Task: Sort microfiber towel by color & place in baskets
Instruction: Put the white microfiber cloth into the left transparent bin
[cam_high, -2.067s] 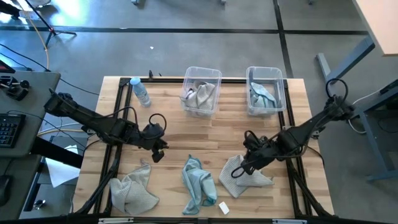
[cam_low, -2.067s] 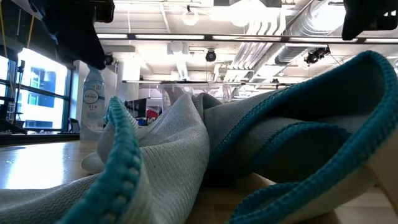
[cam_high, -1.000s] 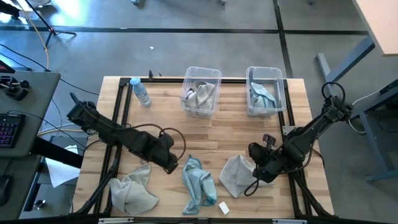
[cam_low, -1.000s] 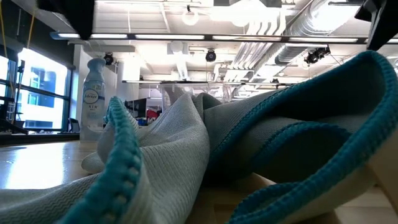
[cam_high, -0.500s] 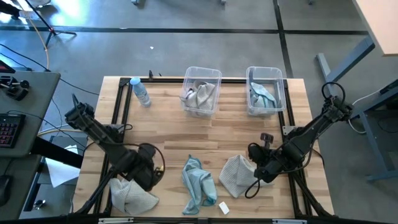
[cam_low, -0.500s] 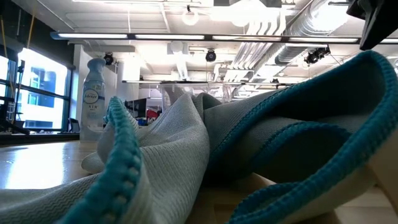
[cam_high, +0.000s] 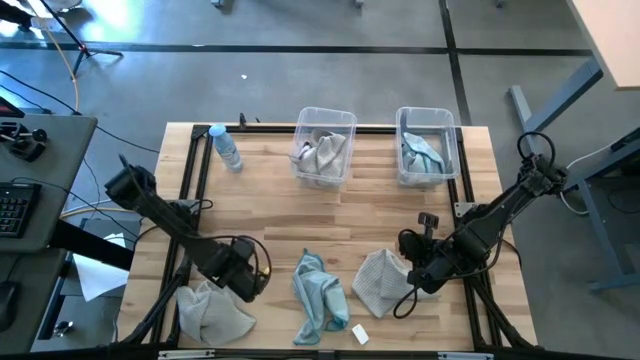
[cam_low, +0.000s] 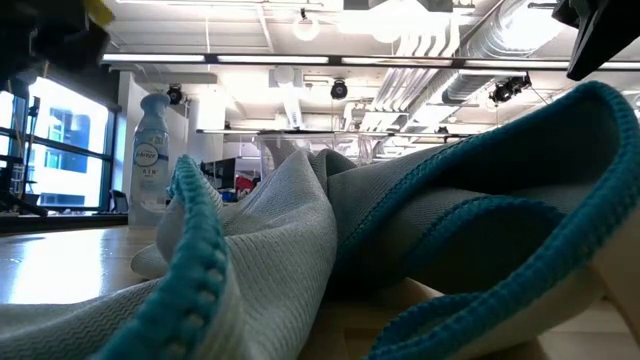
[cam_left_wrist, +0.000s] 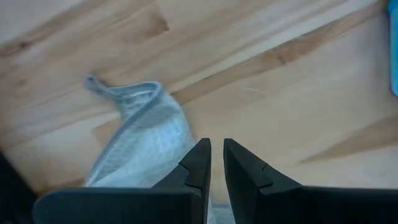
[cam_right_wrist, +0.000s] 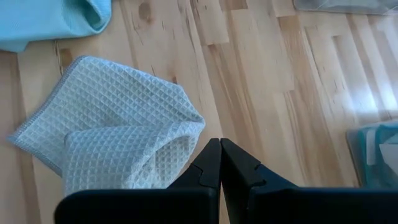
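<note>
Three towels lie on the table's near half: a pale grey one (cam_high: 212, 312) near the left corner, a blue-teal one (cam_high: 320, 296) in the middle, which fills the low view (cam_low: 420, 230), and a second grey one (cam_high: 382, 280) to the right. My left gripper (cam_high: 246, 281) hovers at the left grey towel's far right edge (cam_left_wrist: 140, 140), fingers open by a narrow gap (cam_left_wrist: 217, 152). My right gripper (cam_high: 419, 276) is shut (cam_right_wrist: 219, 149) high over the table beside the right grey towel's raised fold (cam_right_wrist: 177, 134). Two clear baskets stand at the far edge: the left one (cam_high: 325, 122) holds grey cloth, the right one (cam_high: 428, 118) blue-teal. My right gripper stands with its shut fingers (cam_right_wrist: 208, 163) held well above the table, toward the right side of the grey towel's raised fold (cam_right_wrist: 186, 140), coming in from the table's right. It does not touch the cloth; nothing shows between the fingers.
A small plastic bottle (cam_high: 228, 148) stands at the far left, seen also in the low view (cam_low: 150, 150). A small white block (cam_high: 358, 335) lies at the near edge beside the blue-teal towel. Bare wood (cam_high: 330, 215) stretches between the baskets and the towels.
My left gripper has swung from over the bare wood beyond the towels toward the table's near left, ending at the left grey towel. My right arm has shifted and its gripper turned; all three towels have kept still.
</note>
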